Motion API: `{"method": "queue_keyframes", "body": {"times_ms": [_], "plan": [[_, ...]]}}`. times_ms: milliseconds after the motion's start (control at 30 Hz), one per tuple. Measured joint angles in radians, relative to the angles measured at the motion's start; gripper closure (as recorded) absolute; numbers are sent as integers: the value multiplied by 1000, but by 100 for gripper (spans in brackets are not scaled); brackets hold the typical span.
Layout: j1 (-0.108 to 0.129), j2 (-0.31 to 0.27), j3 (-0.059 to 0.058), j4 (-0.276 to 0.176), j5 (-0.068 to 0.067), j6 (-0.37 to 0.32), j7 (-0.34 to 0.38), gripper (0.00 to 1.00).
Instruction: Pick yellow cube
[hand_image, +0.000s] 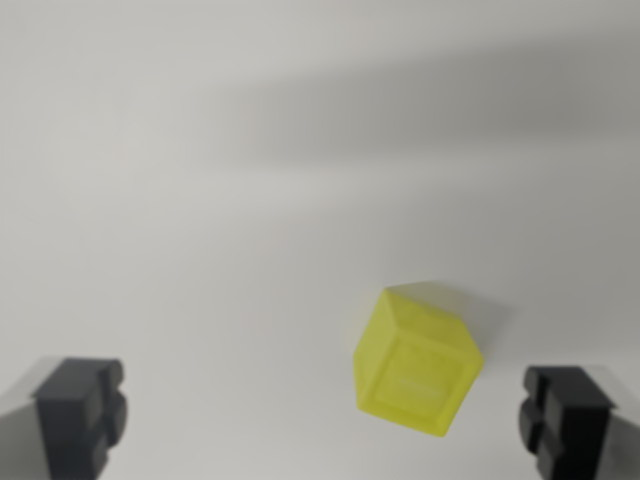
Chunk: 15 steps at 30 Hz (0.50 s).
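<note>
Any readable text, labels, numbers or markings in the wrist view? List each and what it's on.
None readable.
The translucent yellow plastic cube has faint raised relief on its front face, too blurred to read.
The dark grey gripper fingers at the bottom corners show no print; the gripper is open.
The plain white table surface is unmarked.

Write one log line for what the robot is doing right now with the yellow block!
stage: approach | end effector: open, empty | yellow cube: on white surface, tilted, between fingers, nearer wrist view's right finger | contact: none
</note>
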Motion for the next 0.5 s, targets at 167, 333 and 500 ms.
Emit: {"method": "queue_keyframes", "body": {"times_ms": [167,333,500], "plan": [[-4,-1,0,-25,0,26,16,0],[-8,-1,0,-53,1,55,34,0],[-12,0,0,-80,1,84,51,0]]}}
